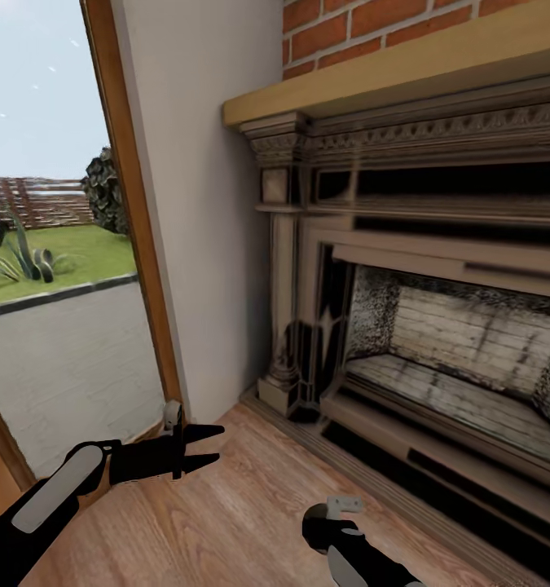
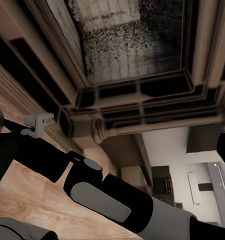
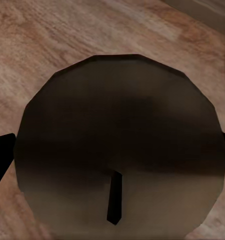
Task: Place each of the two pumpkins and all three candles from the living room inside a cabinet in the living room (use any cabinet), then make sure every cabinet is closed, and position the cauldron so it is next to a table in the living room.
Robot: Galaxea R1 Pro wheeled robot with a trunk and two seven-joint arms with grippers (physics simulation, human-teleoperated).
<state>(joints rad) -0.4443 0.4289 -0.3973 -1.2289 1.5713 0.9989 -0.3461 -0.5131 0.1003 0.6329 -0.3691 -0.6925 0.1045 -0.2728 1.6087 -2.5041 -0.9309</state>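
Head view: we face the fireplace (image 1: 437, 326), no pumpkins or candles before us.
Our left gripper (image 1: 205, 447) hangs released over the wood floor (image 1: 226, 514), fingers spread and empty, near the corner where the wall meets the glass door (image 1: 55, 326). The right wrist camera looks down on a dark round body (image 3: 120, 145) between the black fingers (image 3: 1, 157); we judge it may be the cauldron, but whether the right gripper is clenched on it or merely around it, we cannot tell. The cabinet and table are elsewhere, so this looks like travel. To do it well, we should turn the base slowly away from the hearth, keep both arms tucked low, and hold the right wrist level.
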